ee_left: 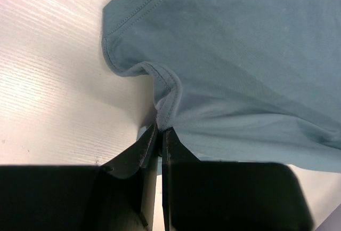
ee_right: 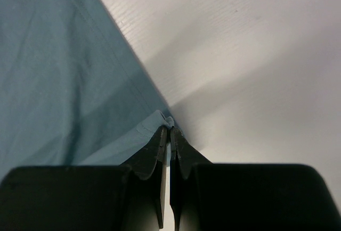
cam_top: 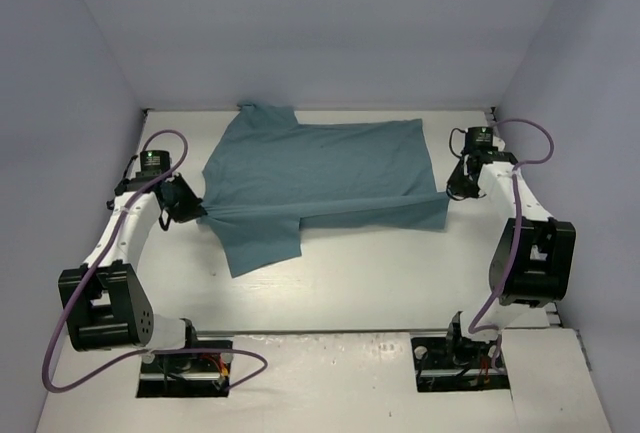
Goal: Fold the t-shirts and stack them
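The left tool has its jaws pressed together on a thin pinch of cloth, right at a stitched edge of the t-shirt; just past the tips that edge curls up in a small ridge. Whether this is the collar side or a sleeve seam I cannot tell from the wrist view. The right tool is likewise clamped tight, with a small puckered bit of the teal fabric's hem caught between its tips at the opposite end of the garment.

Between the two grips a straight, taut line runs across the shirt from left to right. The rest of the shirt lies spread flat on the white surface in the far half, between the two arms, with one sleeve pointing to the back wall and the other lying nearer the arm bases.

The shirt looks light, thin and limp, so it will probably drape and sag wherever it is unsupported, and slide easily over the smooth surface. Judging from this, the safest holds are the hemmed edges and corners, where doubled, stitched cloth gives the tips something to bite on. Both ends likely need to travel together under even tension, or the fold line will wrinkle.
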Controlling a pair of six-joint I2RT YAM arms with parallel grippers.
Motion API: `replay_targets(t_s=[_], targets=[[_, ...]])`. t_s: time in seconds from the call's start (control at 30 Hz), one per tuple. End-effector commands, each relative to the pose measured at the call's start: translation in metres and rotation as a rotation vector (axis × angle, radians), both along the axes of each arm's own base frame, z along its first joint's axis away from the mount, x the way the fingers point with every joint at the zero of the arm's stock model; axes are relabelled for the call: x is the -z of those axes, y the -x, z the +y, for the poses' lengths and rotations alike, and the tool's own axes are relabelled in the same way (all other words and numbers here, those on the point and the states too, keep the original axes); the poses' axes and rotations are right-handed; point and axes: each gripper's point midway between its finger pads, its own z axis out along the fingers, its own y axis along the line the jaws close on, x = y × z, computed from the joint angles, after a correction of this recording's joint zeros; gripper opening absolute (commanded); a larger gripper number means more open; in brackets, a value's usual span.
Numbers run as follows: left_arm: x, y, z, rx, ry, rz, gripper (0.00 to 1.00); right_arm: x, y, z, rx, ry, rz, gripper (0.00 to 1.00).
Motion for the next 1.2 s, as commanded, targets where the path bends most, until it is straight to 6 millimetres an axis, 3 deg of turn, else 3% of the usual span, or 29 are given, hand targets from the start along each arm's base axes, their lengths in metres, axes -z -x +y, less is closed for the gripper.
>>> replay_targets(t_s=[0.0, 0.33, 0.87, 1.17], targets=[[-0.011, -0.016, 0.015, -0.016, -0.051, -0.074, 0.00, -0.023, -0.028, -0.012, 0.001, 0.096, -0.074, 0.00], [-0.021, -0.016, 0.011, 0.001, -0.038, -0.105, 0.00, -0.014, -0.042, 0.022, -0.091, 0.116, -0.054, 0.00], [-0.006, -0.048, 0.014, -0.015, -0.020, -0.078, 0.00, 0.016, -0.059, 0.023, -0.123, 0.144, 0.003, 0.00], [-0.013, -0.068, 0.013, -0.004, -0.008, -0.109, 0.00, 0.024, -0.071, 0.023, -0.124, 0.147, 0.012, 0.00]])
